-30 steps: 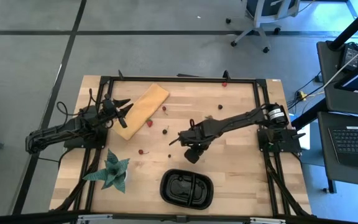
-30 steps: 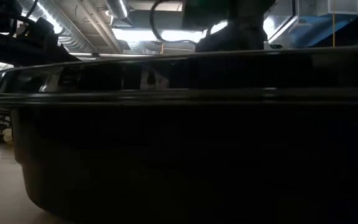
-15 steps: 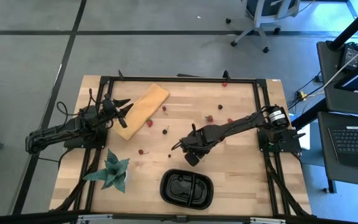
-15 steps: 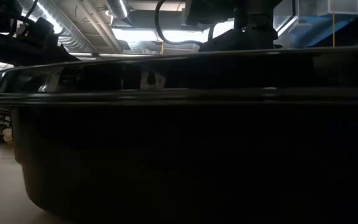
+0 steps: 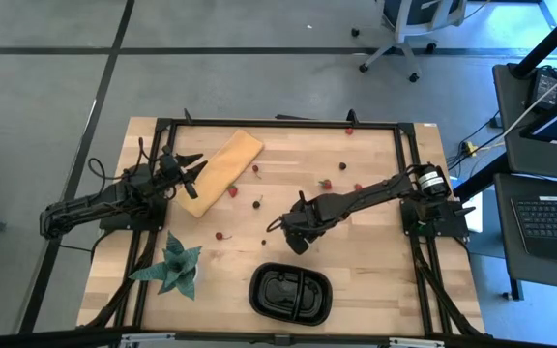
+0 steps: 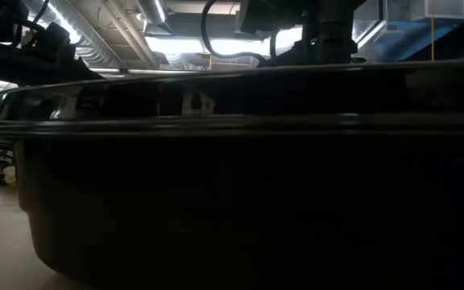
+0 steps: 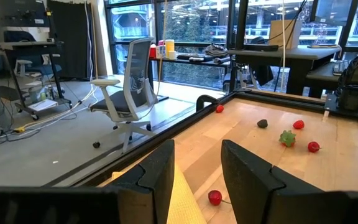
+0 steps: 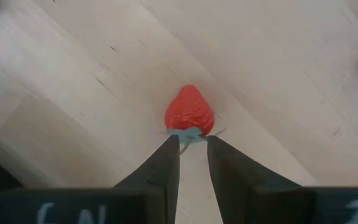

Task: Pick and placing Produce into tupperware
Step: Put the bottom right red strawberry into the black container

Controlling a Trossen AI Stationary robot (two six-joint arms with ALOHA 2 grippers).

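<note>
- The right gripper (image 8: 192, 144) hovers over a red strawberry (image 8: 189, 112) with a green leafy cap, the fingertips apart above it while the fruit lies on bare wood.
- In the overhead view the right gripper (image 5: 296, 235) sits mid-table, just far of the black tray (image 5: 290, 291), which lies at the near edge.
- The step in hand, as I judge it, is the reach – the strawberry is not yet gripped.
- The next move calls for opening the fingers, then closing them on the strawberry; there is no hold on the fruit yet.
- More fruit (image 5: 326, 184) lies scattered on the wood to the far side, and a few pieces (image 7: 298, 124) show past the left arm.
- The left gripper (image 7: 196, 169) waits at the table's left side beside the tan cloth (image 5: 222, 170), fingers parted and holding nothing.
- Against the earlier overhead frames the right arm has moved only slightly – the left arm, cloth and green plant (image 5: 174, 265) have not shifted.
</note>
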